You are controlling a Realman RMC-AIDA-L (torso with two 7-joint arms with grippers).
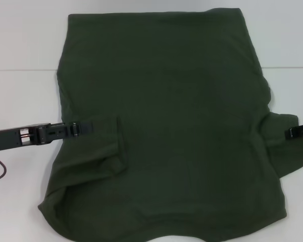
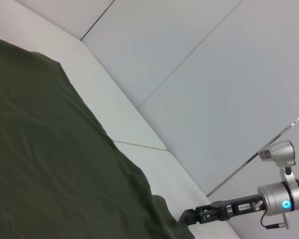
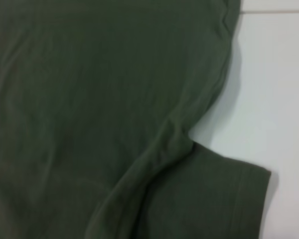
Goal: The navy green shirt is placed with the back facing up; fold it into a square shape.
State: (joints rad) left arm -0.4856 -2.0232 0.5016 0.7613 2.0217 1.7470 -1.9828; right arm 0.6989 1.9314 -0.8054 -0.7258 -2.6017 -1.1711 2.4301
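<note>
The navy green shirt (image 1: 177, 126) lies spread on the white table (image 1: 20, 101), far wider than the grippers, with no print showing. My left gripper (image 1: 87, 126) reaches in from the left and is shut on the shirt's left sleeve (image 1: 107, 143), which is folded inward over the body. My right gripper (image 1: 290, 132) is at the upper edge of the right sleeve (image 1: 288, 154). It also shows in the left wrist view (image 2: 188, 218), touching the fabric (image 2: 50, 164). The right wrist view shows the right sleeve (image 3: 209, 199) lying flat.
A dark cable (image 1: 1, 169) hangs below the left arm at the left edge. Bare table shows left and right of the shirt. A seam in the table (image 1: 25, 69) runs behind it. The shirt's near hem reaches the bottom of the head view.
</note>
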